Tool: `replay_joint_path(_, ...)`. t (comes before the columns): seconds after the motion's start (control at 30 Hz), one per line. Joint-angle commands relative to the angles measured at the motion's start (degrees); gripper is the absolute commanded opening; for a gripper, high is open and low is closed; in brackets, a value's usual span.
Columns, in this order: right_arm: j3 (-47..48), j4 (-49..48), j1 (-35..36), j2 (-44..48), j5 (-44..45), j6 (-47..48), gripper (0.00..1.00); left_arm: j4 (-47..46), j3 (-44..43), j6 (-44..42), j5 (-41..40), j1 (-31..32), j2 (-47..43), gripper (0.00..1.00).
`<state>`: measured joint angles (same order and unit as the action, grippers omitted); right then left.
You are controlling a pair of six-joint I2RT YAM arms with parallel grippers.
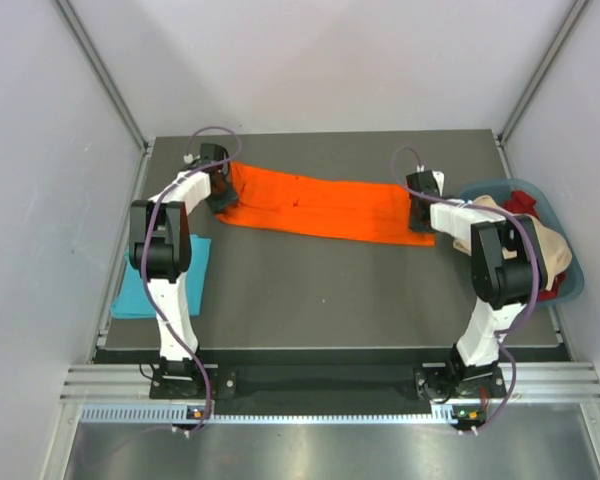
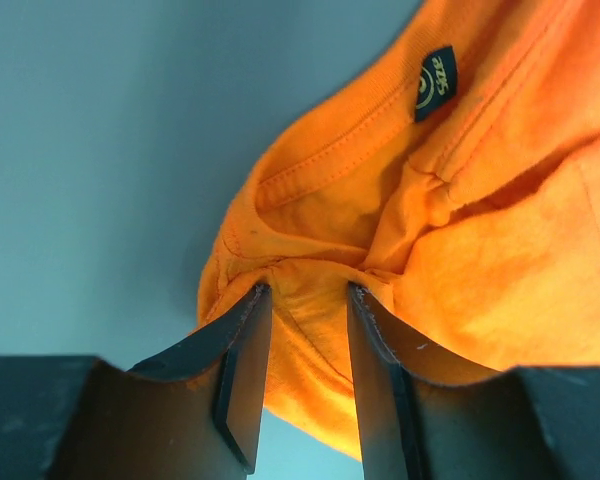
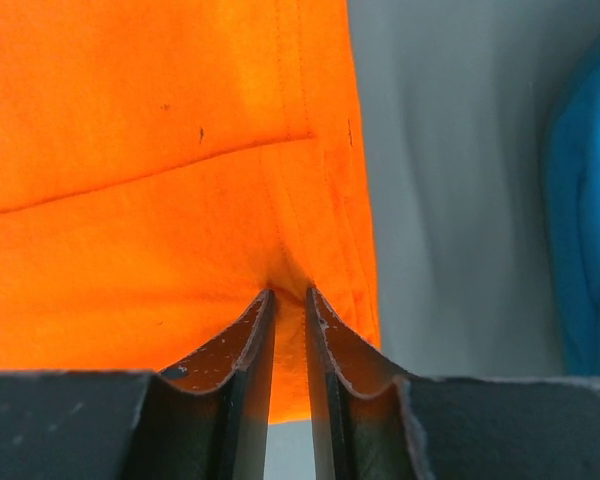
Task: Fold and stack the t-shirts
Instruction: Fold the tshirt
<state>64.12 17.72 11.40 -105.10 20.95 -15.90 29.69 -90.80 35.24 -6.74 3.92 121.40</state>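
Note:
The orange t-shirt (image 1: 315,205) lies as a long folded strip across the far half of the table, stretched between both grippers. My left gripper (image 1: 220,195) is partly open at its collar end; in the left wrist view a bunch of orange t-shirt (image 2: 500,230) sits between the jaws of the left gripper (image 2: 308,292), below a black neck label (image 2: 437,82). My right gripper (image 1: 421,215) is shut on the hem end, where the orange t-shirt (image 3: 150,200) is nipped by the right gripper (image 3: 289,295). The turquoise t-shirt (image 1: 132,292) lies folded at the near left, partly hidden by the left arm.
A blue basket (image 1: 485,186) with beige and red clothes stands at the table's right edge, just beyond the right gripper; its blue wall (image 3: 585,230) shows in the right wrist view. Grey walls enclose the table on three sides.

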Motion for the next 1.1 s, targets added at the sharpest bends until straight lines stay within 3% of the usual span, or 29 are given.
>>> replay_joint_path(0.0,-4.3,6.3,-0.2,2.8,1.3,-1.7,0.2,-1.4,-4.1,-2.2,-2.3,-1.0,5.3,0.42)
replay_joint_path(0.33,-3.9,7.5,0.0,21.2,-8.1,-8.4,0.3,-4.4,-21.7,-7.8,-3.5,-2.3,15.6,0.44)
replay_joint_path(0.53,-3.8,4.0,0.6,29.5,-12.3,-9.5,0.43,-11.0,-26.8,-6.2,6.5,-3.4,17.6,0.46)
replay_joint_path(0.63,-2.1,5.0,0.6,31.3,-12.7,-8.4,0.54,-14.5,-22.6,-4.8,9.9,-3.4,12.2,0.47)
replay_joint_path(0.77,-1.5,6.5,0.6,33.4,-13.1,-7.5,0.9,-13.9,-16.2,-2.4,4.3,-3.4,0.3,0.49)
replay_joint_path(0.87,-2.5,6.5,0.6,35.5,-13.0,-6.9,0.95,-10.7,-10.0,0.4,-0.2,-3.0,-7.8,0.49)
replay_joint_path(1.07,-1.1,9.6,0.6,39.2,-13.3,-6.1,1.0,-17.0,8.4,6.8,2.9,2.5,-22.9,0.49)
